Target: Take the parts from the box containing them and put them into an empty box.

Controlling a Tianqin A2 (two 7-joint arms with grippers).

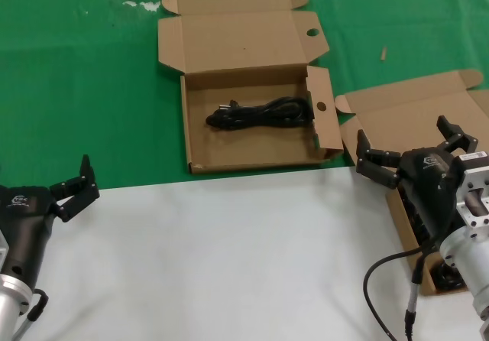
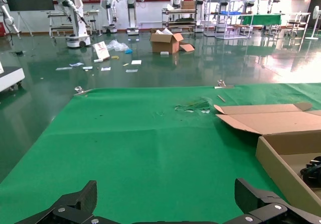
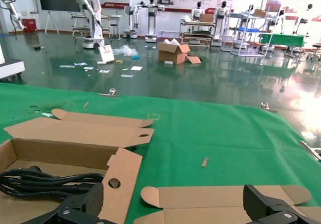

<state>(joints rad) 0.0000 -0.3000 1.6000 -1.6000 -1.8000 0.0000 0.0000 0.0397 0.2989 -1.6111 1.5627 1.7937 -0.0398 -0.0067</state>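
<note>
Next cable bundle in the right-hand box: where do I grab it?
Mid-bundle, from straight above with the open right tool, straddling its width. The cable bundle lies flat in the box, mostly hidden beneath that tool; walls block side approaches. Left tool idles.

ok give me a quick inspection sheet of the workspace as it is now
surface: green mat at the back, white sheet at the front
job's things: holed box open, one coiled black cable lying inside; second box open at the right, dark parts in it, mostly hidden by the right arm
clutter: small scraps on the mat, including a cardboard sliver and pale bits at the far edge
grippers: left gripper open, empty, over the white sheet's left edge; right gripper open, empty, over the second box
cables: robot's own lead looping beside the right arm
surroundings: lab floor with other robots and a cardboard carton
</note>
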